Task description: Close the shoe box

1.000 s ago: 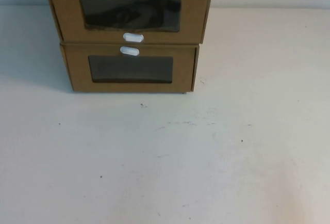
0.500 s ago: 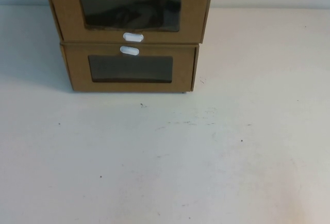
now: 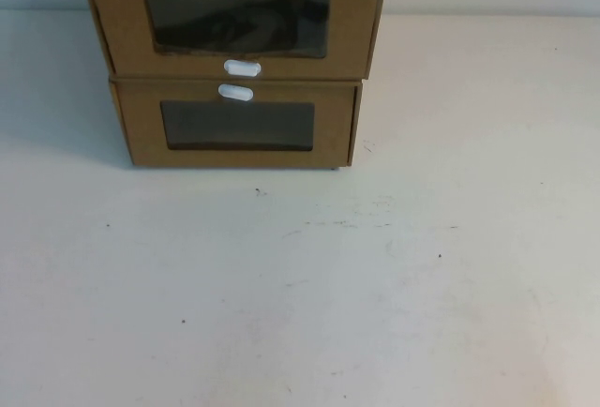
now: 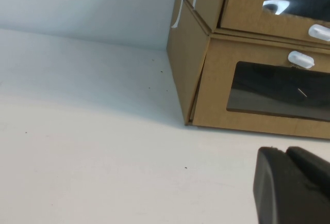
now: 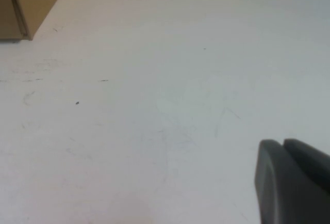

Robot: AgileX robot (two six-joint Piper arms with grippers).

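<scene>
We find no readable text, label, brand, number or sign in any view. The cardboard fronts of the shoe box (image 3: 234, 22) and of the lower box (image 3: 234, 124) are plain brown, their white tabs are unmarked, and nothing legible shows through their windows. The table (image 3: 300, 285) bears only small dark specks and faint scuffs, none forming characters. The left gripper (image 4: 294, 188), low above the table well away from the lower box, and the right gripper (image 5: 294, 182), over bare table, show plain dark surfaces without lettering.
</scene>
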